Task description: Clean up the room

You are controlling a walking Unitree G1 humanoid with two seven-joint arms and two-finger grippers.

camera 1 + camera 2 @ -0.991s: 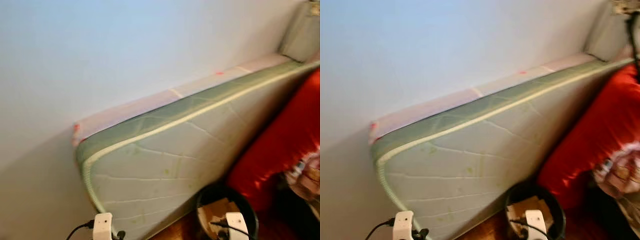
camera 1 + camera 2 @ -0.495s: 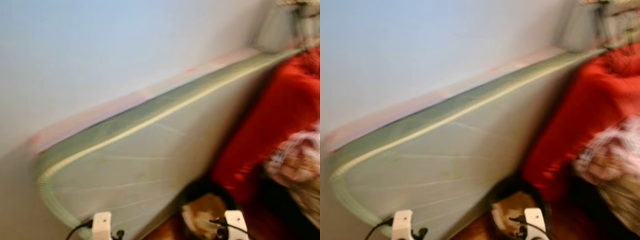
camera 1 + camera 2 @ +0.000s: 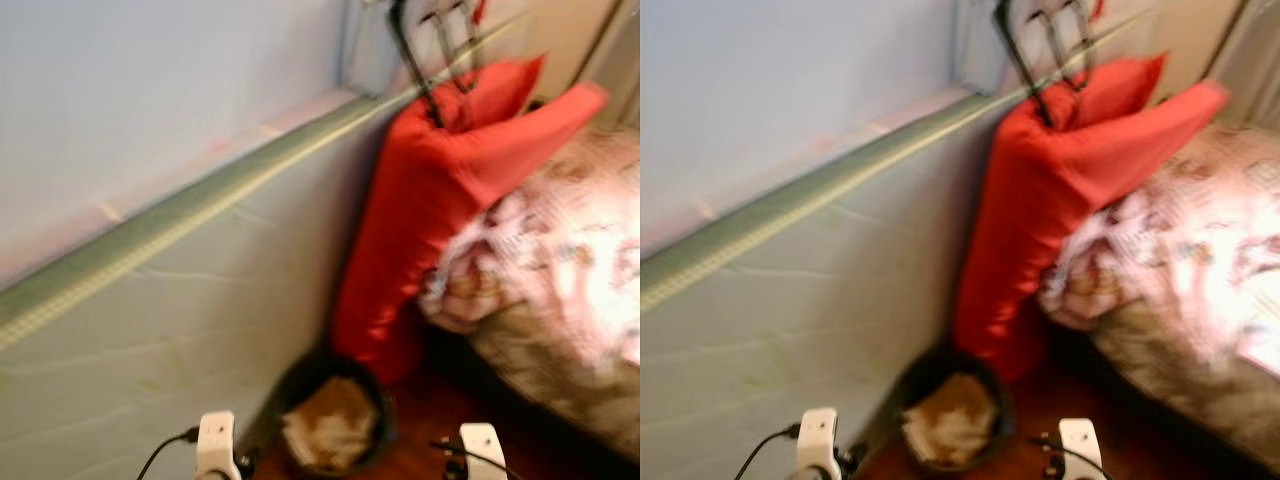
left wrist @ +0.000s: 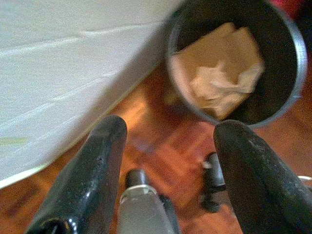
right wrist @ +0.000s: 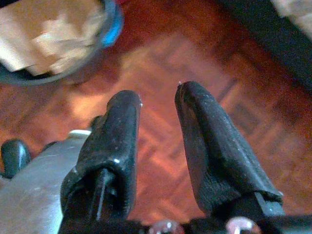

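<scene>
Left hand [image 4: 168,146] hangs empty, fingers spread wide, above the reddish parquet floor [image 4: 161,146]; ahead of its tips stands the round black waste bin [image 4: 287,73] holding crumpled brown paper [image 4: 219,68] — beside the pale green quilted mattress [image 3: 150,330] propped on edge. Right hand [image 5: 158,105] hangs empty, fingers parted. A red cushion [image 3: 420,200] leans beyond the bin.

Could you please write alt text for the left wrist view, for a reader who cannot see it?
The left gripper, fingers apart and empty, hangs over a reddish wood floor. Beyond it stands a dark round bin holding crumpled brown paper, beside a pale quilted mattress.
</scene>
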